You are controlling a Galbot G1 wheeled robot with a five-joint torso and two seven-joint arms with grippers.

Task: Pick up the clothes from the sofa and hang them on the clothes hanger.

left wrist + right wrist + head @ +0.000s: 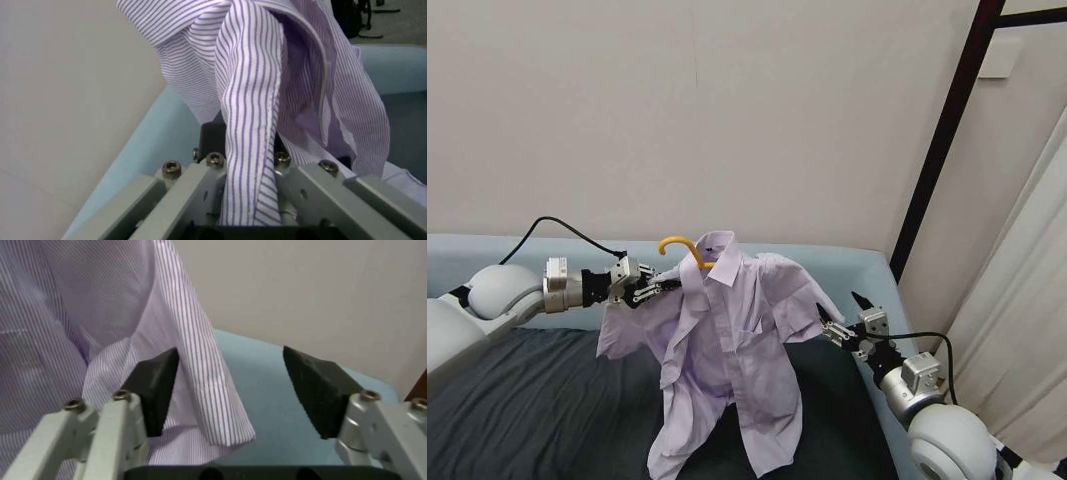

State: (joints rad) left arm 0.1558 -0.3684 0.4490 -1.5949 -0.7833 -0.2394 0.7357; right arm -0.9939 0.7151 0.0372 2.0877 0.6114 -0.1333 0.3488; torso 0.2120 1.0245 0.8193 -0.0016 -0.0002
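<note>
A lilac striped shirt hangs in the air on a yellow hanger, above the sofa. My left gripper is shut on the shirt's shoulder, to the left of the collar; the left wrist view has the striped cloth pinched between the fingers. My right gripper stands open just right of the shirt's sleeve. In the right wrist view the sleeve cuff hangs between the two black pads, close to one of them and untouched by the other.
The sofa has a dark seat cushion and a pale blue back and arm. A plain wall rises behind. A black pole and a pale curtain stand at the right.
</note>
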